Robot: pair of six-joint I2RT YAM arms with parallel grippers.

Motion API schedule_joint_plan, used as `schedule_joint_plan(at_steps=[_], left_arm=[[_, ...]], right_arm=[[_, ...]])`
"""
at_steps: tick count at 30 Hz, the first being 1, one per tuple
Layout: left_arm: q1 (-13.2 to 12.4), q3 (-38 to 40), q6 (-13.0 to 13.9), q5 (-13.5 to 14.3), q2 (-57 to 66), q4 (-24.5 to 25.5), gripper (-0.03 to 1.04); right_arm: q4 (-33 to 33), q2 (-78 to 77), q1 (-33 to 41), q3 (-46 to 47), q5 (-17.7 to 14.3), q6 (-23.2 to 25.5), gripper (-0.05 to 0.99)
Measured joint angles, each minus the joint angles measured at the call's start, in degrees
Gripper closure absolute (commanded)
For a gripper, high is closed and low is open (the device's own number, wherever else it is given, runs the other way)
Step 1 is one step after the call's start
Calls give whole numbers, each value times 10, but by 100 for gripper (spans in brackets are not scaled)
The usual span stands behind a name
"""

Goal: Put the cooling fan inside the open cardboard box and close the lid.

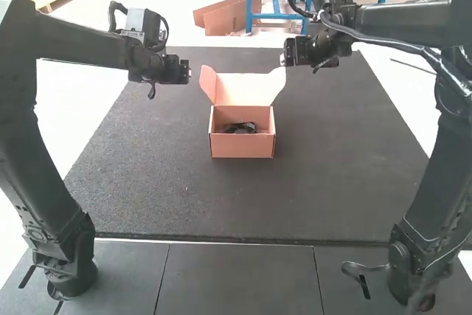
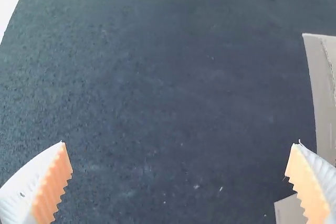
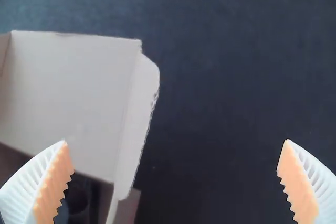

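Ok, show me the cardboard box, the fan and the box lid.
cardboard box (image 1: 242, 145), high view, on its front wall.
fan (image 1: 240, 127), high view, on the dark body inside the box.
lid (image 1: 243, 88), high view, on the raised flap's inner face.

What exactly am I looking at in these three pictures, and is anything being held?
These are two robot arms. The wide picture looks down from behind them: the left arm and right arm are held over a dark mat. On it stands a cardboard box, lid upright, a black fan inside. The other two pictures come from wrist cameras; the white-and-orange tips belong to the left gripper and right gripper. Both are open, holding nothing.
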State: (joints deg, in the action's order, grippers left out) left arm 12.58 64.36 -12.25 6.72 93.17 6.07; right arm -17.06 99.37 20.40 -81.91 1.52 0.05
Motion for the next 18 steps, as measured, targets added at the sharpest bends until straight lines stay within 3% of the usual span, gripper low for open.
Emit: schedule_joint_plan(at_steps=[18], left_arm=[[-2, 83, 17, 6, 93, -11, 4]], right_arm=[[-4, 2, -6, 0, 33, 23, 4]])
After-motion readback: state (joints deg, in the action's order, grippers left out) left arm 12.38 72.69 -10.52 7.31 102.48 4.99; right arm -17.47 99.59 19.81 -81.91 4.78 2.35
